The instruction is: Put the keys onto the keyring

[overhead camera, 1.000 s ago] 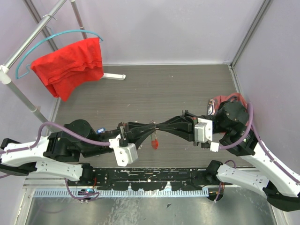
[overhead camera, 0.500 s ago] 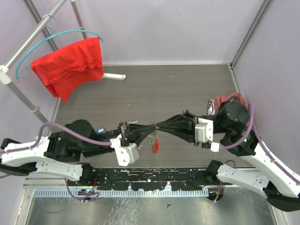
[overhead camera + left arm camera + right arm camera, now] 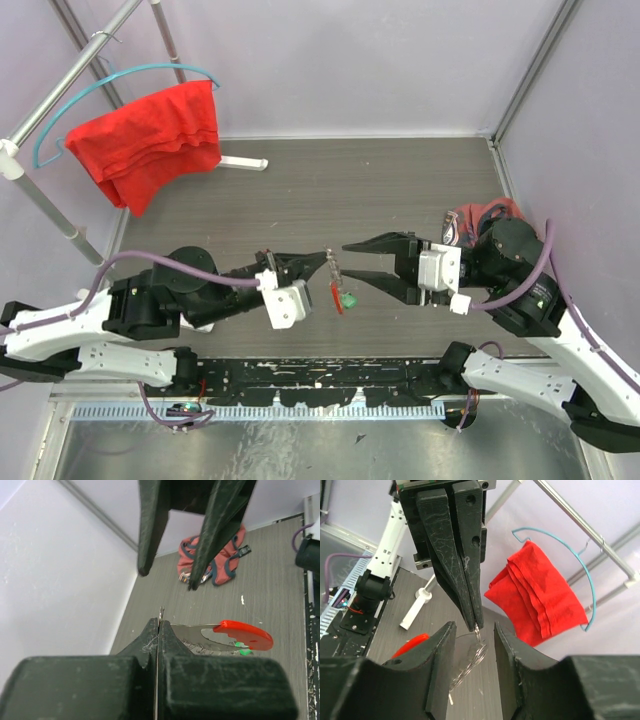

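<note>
One green-tagged key (image 3: 347,298) appears to hang on the keyring (image 3: 337,299), which the left gripper (image 3: 326,257) pinches aloft by its wire loop. The right gripper (image 3: 347,261) gapes empty beside it, and more threading likely remains.

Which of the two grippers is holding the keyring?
The left gripper: it is shut on the wire loop of the keyring. The right gripper faces it, open and holding nothing.
</note>
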